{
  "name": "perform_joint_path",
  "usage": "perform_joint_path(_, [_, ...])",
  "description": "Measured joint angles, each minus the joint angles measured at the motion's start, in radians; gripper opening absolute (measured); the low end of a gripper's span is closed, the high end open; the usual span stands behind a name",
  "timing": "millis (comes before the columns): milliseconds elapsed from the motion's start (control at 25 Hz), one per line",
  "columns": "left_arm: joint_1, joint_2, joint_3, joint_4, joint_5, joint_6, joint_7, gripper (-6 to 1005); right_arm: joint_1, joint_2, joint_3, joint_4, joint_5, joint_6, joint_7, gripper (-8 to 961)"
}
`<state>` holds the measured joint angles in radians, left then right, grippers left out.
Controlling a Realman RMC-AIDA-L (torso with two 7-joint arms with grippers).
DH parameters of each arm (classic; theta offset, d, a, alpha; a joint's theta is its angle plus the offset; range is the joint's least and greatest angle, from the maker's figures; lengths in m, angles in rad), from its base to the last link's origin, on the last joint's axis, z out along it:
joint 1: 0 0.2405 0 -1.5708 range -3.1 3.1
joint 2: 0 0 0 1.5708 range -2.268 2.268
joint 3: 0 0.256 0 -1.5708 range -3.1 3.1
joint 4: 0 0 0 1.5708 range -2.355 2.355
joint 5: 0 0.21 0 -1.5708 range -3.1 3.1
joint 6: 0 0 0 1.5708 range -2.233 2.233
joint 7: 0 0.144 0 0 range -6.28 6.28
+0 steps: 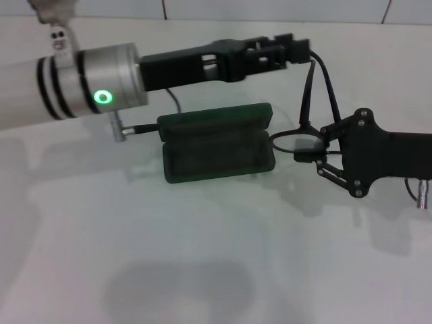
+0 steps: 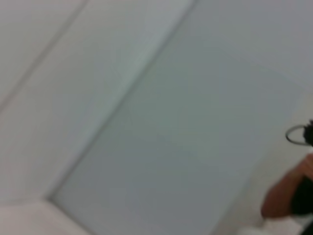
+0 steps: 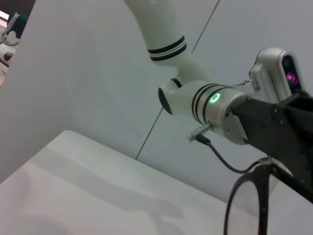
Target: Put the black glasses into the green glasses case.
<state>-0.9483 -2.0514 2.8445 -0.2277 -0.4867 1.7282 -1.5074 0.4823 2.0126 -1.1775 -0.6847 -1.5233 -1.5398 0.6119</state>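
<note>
Here the right gripper [image 1: 312, 156] is clamping the thin black wire-frame glasses [image 1: 300, 138] just right of the open dark-green hard-shell case [image 1: 217, 143]; light, fragile, best held at the frame. The left gripper [image 1: 297, 48] is hovering beyond, its grip unclear.

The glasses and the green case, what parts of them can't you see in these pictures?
- Black glasses: in the head view the right gripper covers one lens; only one lens ring and the temple arms show.
- Right wrist view: the picture's bottom edge cuts the glasses off.
- Left wrist view: only a blurred ring at the picture's edge.
- Green glasses case: the left gripper crosses above its open lid; any lid lettering is too small to see. It is absent from both wrist views.
</note>
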Motion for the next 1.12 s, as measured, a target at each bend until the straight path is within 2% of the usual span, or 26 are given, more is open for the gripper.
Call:
perform_joint_path(320, [-0.071,-0.027,0.001,0.001,0.14,0.0,-0.03,632,0.008,0.001,-0.001,0.004,-0.002,0.006,0.001,96])
perform_joint_path(520, [-0.081,-0.03,0.001,-0.001,0.175,-0.006,-0.056,631,0.008,0.001,-0.001,0.007,-0.002,0.006,0.0,95])
perform_joint_path(840, [-0.058,-0.013,-0.001,-0.008,0.123,-0.002,-0.084,629,-0.004,0.001,0.004,0.001,0.0,-0.013,-0.01,95])
perform_joint_path(1000, [-0.006,0.005,-0.001,-0.054,0.081,-0.037,-0.067,628,-0.023,0.001,0.034,-0.002,0.011,-0.122,-0.074,95])
perform_joint_path(1120, [0.02,0.009,0.0,-0.073,0.112,-0.141,-0.053,627,-0.028,0.002,0.045,0.002,0.012,-0.211,-0.102,95])
